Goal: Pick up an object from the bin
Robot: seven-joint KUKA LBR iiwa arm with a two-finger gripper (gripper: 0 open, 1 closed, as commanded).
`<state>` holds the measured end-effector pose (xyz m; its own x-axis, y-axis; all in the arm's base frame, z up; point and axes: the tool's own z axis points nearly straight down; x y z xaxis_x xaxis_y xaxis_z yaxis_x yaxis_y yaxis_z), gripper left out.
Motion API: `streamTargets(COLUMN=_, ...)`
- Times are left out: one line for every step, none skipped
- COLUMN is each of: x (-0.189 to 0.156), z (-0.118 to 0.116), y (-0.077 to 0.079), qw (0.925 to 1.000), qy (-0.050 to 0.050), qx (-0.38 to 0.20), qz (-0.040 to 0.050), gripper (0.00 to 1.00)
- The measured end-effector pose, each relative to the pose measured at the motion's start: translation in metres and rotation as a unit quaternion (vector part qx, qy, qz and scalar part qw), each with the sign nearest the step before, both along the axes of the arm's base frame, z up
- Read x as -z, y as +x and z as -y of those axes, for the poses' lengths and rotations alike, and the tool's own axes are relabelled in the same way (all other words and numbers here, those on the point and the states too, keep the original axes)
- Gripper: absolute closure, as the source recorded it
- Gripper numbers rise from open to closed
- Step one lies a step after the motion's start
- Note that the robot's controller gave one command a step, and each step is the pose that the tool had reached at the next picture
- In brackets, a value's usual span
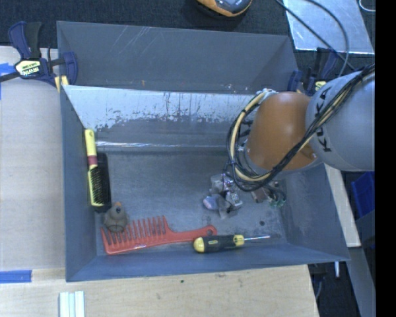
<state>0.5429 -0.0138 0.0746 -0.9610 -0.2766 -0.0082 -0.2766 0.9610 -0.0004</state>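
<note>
1. The gripper [228, 194] hangs low over the floor of the grey metal bin [178, 61], right of the floor's centre. Its parts are a dark tangle from above, and I cannot tell whether the jaws are spread or pressed together.
2. A small pale blue-grey lump [211, 203] lies on the floor just beside the gripper, at its 8 o'clock. Whether it touches the gripper or sits between the jaws cannot be told. It is too small to tell its long axis or which way it points.
3. At the gripper's 1 o'clock rises the rounded orange wrist cover [280, 134], looped with black and yellow cables [241, 137]. Behind it the grey arm [346, 127] leaves toward 3 o'clock.
4. At the gripper's 6 o'clock, near the front wall, lies a yellow-and-black screwdriver [219, 244]. Its long axis runs 9 to 3, with the thin metal shaft pointing to 3 o'clock.
5. At 8 o'clock lies a red plastic comb [152, 234], with its handle toward 3 o'clock, ending just beside the screwdriver's handle, and its teeth toward 12.
6. A small grey-brown lump [115, 219] sits at the comb's 9 o'clock end.
7. Along the 9 o'clock wall lies a yellow-handled black hairbrush [96, 176], with its long axis 12 to 6 and its handle toward 12.
</note>
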Motion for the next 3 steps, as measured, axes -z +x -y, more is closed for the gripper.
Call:
streamTargets(x=-0.018, z=0.000, y=-0.001, qw=1.0000, qy=0.000, qx=0.000, qz=-0.0005, gripper=1.00)
streamTargets(x=-0.028, z=0.000, y=0.001, qw=1.0000, qy=0.000, qx=0.000, qz=0.0021, gripper=1.00)
streamTargets(x=-0.032, z=0.000, y=0.001, qw=1.0000, qy=0.000, qx=0.000, qz=0.0019, gripper=1.00)
